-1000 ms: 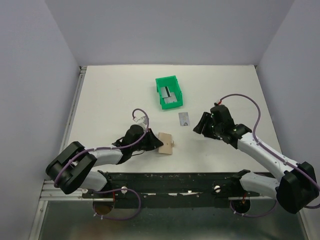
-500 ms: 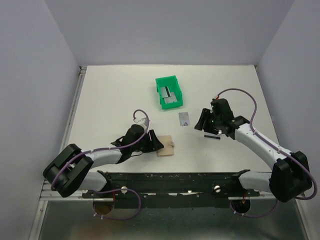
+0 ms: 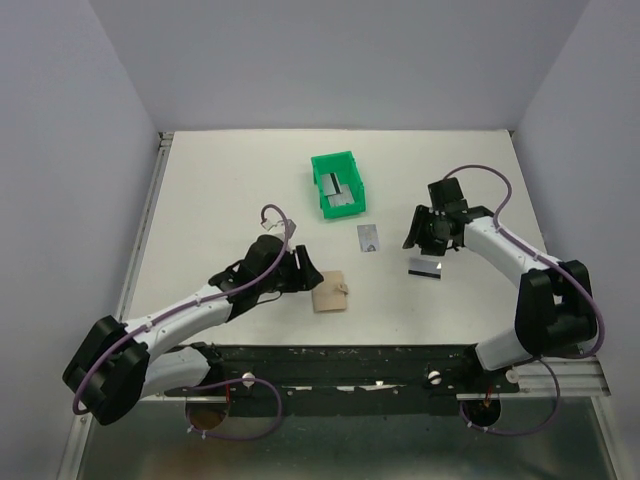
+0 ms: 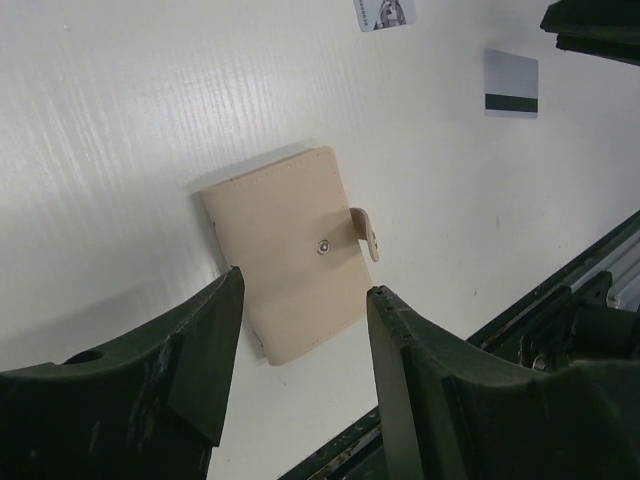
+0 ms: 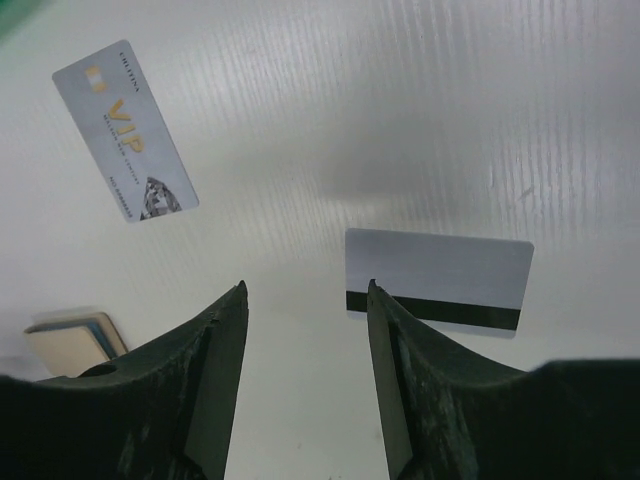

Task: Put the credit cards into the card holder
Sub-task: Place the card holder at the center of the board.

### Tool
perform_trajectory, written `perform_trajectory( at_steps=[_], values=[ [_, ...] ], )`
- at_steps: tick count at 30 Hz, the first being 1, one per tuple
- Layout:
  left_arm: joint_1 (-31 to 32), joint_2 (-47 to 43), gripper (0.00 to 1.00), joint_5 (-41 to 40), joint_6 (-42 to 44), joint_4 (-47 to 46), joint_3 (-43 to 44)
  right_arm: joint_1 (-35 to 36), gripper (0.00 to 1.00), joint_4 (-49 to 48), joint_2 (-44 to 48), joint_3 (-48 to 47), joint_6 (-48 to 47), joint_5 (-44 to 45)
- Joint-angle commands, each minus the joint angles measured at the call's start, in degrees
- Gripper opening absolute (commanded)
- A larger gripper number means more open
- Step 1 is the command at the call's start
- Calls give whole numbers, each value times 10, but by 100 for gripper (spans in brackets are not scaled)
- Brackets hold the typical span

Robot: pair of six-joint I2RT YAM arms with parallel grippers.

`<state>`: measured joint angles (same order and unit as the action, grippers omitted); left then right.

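Nearest the arms, the tan card holder (image 3: 331, 290) lies flat on the bench (image 3: 230, 180), folded shut, with its little tab sticking out on the right edge. The left fingers (image 4: 205, 360) hover just left of it, spread wide, nothing in them. Over on the right the striped card (image 3: 425, 267) lies stripe-up. The right fingers (image 5: 200, 380) hang just beyond it, spread too, empty. A bit farther sits the VIP card (image 3: 369, 238), then the green bin (image 3: 322, 165) with more grey cards (image 3: 342, 195) inside.
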<state>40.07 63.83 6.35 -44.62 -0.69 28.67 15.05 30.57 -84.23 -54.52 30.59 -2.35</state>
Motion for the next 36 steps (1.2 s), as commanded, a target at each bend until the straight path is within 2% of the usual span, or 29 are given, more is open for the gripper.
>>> perform_trajectory(
  at_steps=[1, 6, 10, 13, 16, 19, 21, 22, 25, 29, 33, 36],
  values=[
    [-3, 22, 63, -13, 22, 39, 38, -17, 57, 22, -50, -37, -14, -4],
    [-3, 35, 62, -2, 28, 29, 57, -25, 54, 32, -51, -26, 3, 58],
    [-3, 49, 61, 3, 43, 34, 76, -33, 56, 42, -45, -21, 15, 114],
    [-1, 66, 61, 16, 60, 27, 96, -39, 57, 37, -24, -12, 22, 105],
    [16, 102, 60, 19, 90, 26, 143, -44, 58, 9, 71, 33, 35, 106],
    [39, 172, 60, 16, 117, 40, 218, -53, 60, 22, 162, 52, 45, 106],
    [58, 229, 66, 9, 129, 56, 275, -57, 60, 48, 211, 51, 43, 101],
    [67, 254, 74, 2, 133, 68, 312, -58, 60, 63, 234, 49, 42, 100],
    [95, 330, 75, -13, 150, 87, 394, -62, 60, 109, 300, 43, 48, 105],
    [120, 421, 73, -13, 161, 91, 488, -65, 61, 150, 381, 33, 47, 110],
    [130, 508, 65, 18, 159, 86, 574, -65, 61, 186, 453, 14, 42, 118],
    [138, 561, 63, 47, 157, 73, 624, -66, 61, 204, 488, 4, 36, 112]
  ],
)
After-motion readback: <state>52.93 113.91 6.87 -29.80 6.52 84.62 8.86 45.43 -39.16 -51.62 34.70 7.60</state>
